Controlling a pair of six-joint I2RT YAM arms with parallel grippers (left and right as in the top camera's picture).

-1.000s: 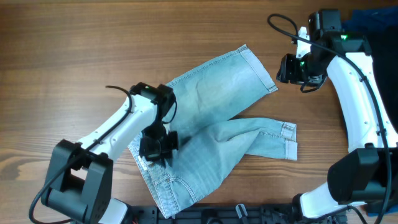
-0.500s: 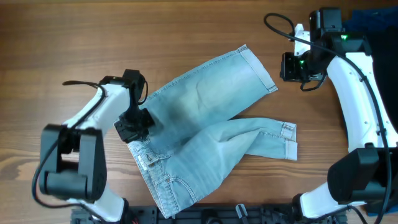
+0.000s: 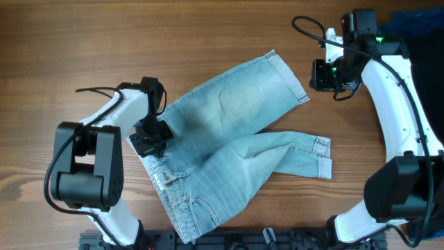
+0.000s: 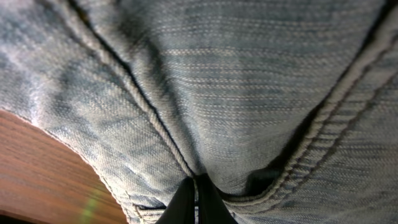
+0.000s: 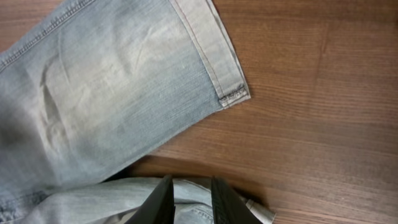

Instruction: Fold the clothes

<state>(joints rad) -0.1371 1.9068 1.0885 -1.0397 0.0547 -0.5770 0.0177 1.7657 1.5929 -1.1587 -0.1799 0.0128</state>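
Note:
The clothes, light blue denim shorts, lie spread on the wooden table. One leg points to the upper right and ends in a hem. The other lies folded across to the right and ends in a cuff. My left gripper sits on the shorts' left edge. In the left wrist view it is shut, pinching denim at a seam. My right gripper hovers just right of the upper hem. Its jaws stand narrowly open with nothing between them.
A dark blue cloth and a black garment lie at the far right corner, behind the right arm. A black rail runs along the table's front edge.
My left gripper lowered and moved left from the waistband area to the shorts' left edge, elbow swinging outward. My right gripper's jaws narrowed and it barely shifted.

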